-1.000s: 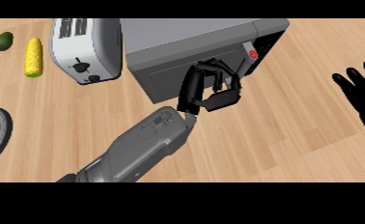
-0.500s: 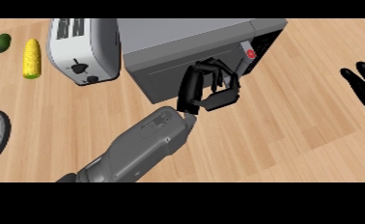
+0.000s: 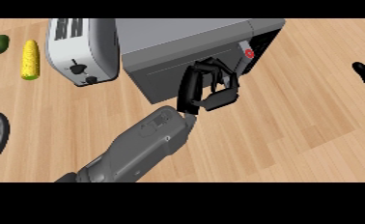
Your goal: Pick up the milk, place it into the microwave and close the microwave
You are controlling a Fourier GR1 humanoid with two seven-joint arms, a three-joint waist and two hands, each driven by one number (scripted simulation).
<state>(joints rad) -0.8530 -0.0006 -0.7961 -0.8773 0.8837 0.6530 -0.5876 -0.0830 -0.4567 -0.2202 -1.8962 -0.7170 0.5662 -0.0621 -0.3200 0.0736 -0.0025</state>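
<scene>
The grey microwave [image 3: 182,35] stands at the back middle of the counter, with a red button [image 3: 249,53] on its panel at the right. Its dark grey door [image 3: 167,73] looks swung in against the body. My left hand [image 3: 208,90] rests against the door's front near the panel side, fingers loosely bent and holding nothing. No milk shows anywhere; the microwave's inside is hidden. Only a black sliver of my right hand [image 3: 358,71] shows at the right edge, moving out of view.
A white toaster [image 3: 78,49] stands just left of the microwave. Further left lies a yellow corn cob [image 3: 29,59], with a green thing [image 3: 3,43] at the edge. A dark round rim [image 3: 2,133] peeks in at the lower left. Bare wood counter [image 3: 285,121] spreads right.
The right hand has slid further toward the right edge and is almost out of view. The left hand stays at the microwave door, which has barely moved.
</scene>
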